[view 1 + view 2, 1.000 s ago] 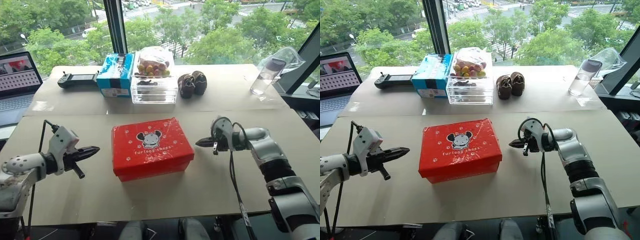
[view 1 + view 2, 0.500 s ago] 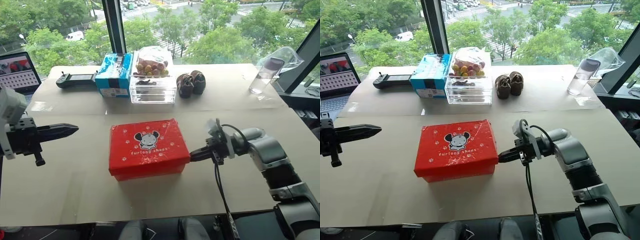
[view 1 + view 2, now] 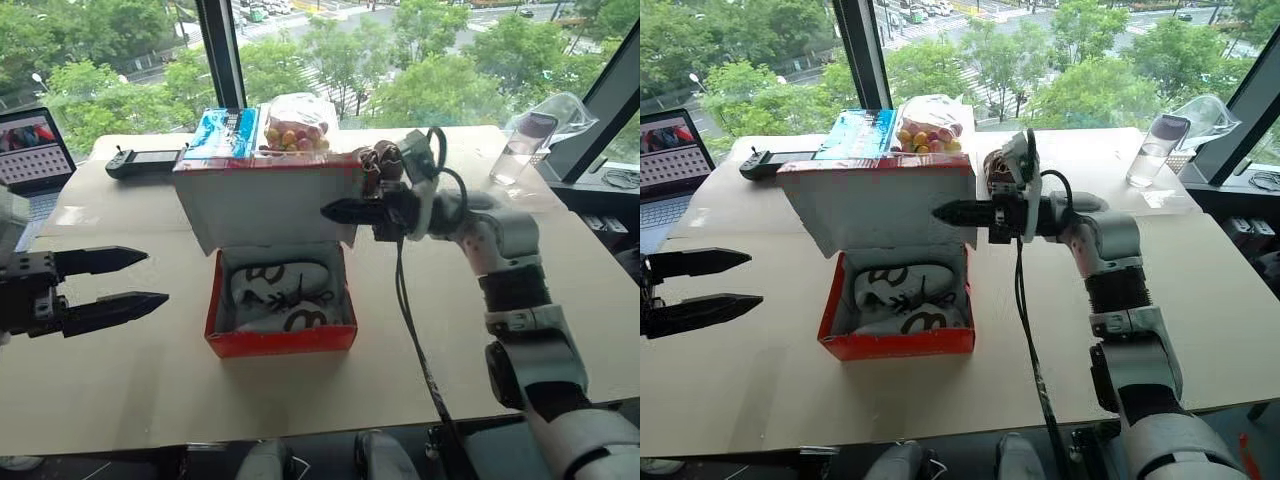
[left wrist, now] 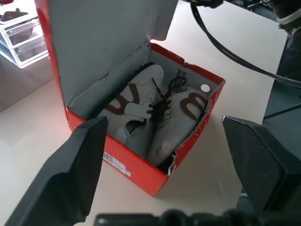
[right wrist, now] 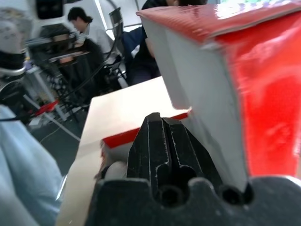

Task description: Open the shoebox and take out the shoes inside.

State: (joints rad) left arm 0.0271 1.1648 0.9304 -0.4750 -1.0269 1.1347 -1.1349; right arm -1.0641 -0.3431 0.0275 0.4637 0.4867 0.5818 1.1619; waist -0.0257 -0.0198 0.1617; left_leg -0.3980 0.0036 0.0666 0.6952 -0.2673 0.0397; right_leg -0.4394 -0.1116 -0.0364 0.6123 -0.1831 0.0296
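Two white shoes (image 4: 155, 113) lie side by side in the red shoebox (image 3: 280, 338) at the middle of your table (image 3: 150, 390), lid (image 3: 265, 205) standing up. Your right gripper (image 3: 335, 212) is pinched shut, its tip against the lid's side flap. Your left gripper (image 3: 125, 280) is spread wide and holds nothing — its wrist view shows the brown stripes and dark laces.

Along the far edge of the surface (image 3: 150, 400) stand a blue carton (image 3: 222, 131) and, just beside it, a clear plastic box of fruit (image 3: 296, 132). A black controller (image 3: 140, 160) lies toward the far left corner, with an open laptop (image 3: 32, 155) beyond the left edge. A clear bottle (image 3: 517, 147) stands near the far right corner.
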